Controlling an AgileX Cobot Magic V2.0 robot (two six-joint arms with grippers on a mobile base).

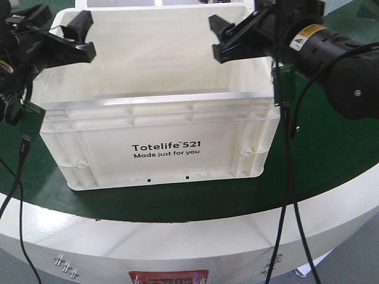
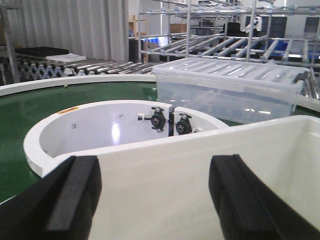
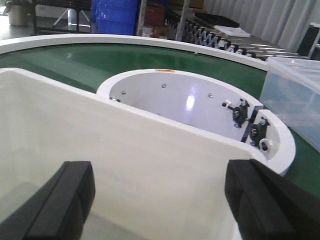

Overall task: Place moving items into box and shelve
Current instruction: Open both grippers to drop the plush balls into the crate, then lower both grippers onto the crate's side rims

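crate: the white crate (image 1: 160, 148) printed "totelife 521 made just for you" stands upright on the green conveyor belt (image 1: 331, 165), with its printed wall toward my front camera and its top open.
crate inside: from the front i see the far wall and parts of the side walls. the floor is hidden behind the near wall (so i can't say what lies in it).
left tool: the left tool (image 1: 82, 36) (image 2: 160, 200) hangs at the crate's left rim, released, jaws spread wide with nothing between them. in its wrist view the black pads (image 2: 75, 200) frame a pale crate wall, and i cannot tell whether they touch it.
right tool: the right tool (image 1: 224, 38) (image 3: 160, 200) hangs over the crate's right side near the rim, also released and empty. its wrist view looks past the two pads at the crate's inner wall.
belt: a curved green band with a white outer edge, running around a white hub ring (image 2: 100, 125) (image 3: 190, 100).
beyond the crate: a clear lidded bin (image 2: 230, 85) (image 3: 295, 85) rests on the belt on the far side of the hub ring, well apart from the crate.
background: blue bins (image 3: 117, 17) are stacked off the belt, and roller racks (image 2: 225, 40) stand behind the clear bin.
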